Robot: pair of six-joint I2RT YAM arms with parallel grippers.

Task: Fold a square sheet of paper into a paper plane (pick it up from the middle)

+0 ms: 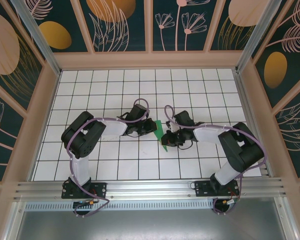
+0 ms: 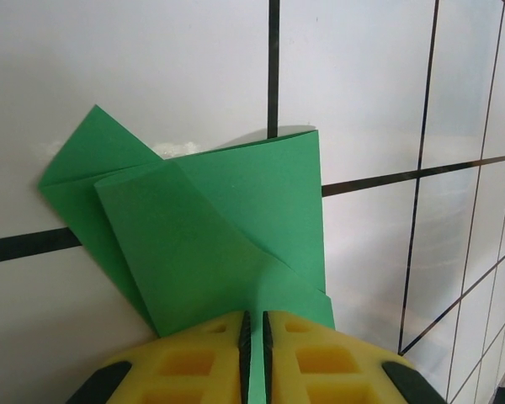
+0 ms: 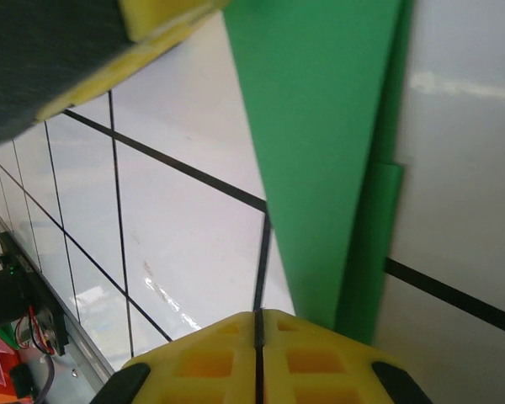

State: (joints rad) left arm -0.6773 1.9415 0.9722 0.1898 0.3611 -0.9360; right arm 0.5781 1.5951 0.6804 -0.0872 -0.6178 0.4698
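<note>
The square sheet of paper [image 1: 161, 131] is a creased green wedge standing up off the white grid table [image 1: 115, 90] between my two grippers. In the left wrist view the folded green paper [image 2: 219, 219] shows overlapping flaps, and my left gripper [image 2: 254, 332] is slightly open at its near edge, a thin green strip showing between the pads. From above, the left gripper [image 1: 153, 126] is at the paper's left side and my right gripper [image 1: 166, 139] at its right. In the right wrist view the right gripper [image 3: 258, 324] is shut with its pads touching, and the paper [image 3: 320, 151] passes just right of its tip.
A finger of the left gripper [image 3: 151, 17] hangs close above in the right wrist view. The aluminium rail [image 1: 150, 187] with both arm bases runs along the near edge. Patterned walls [image 1: 40, 100] enclose the table on three sides.
</note>
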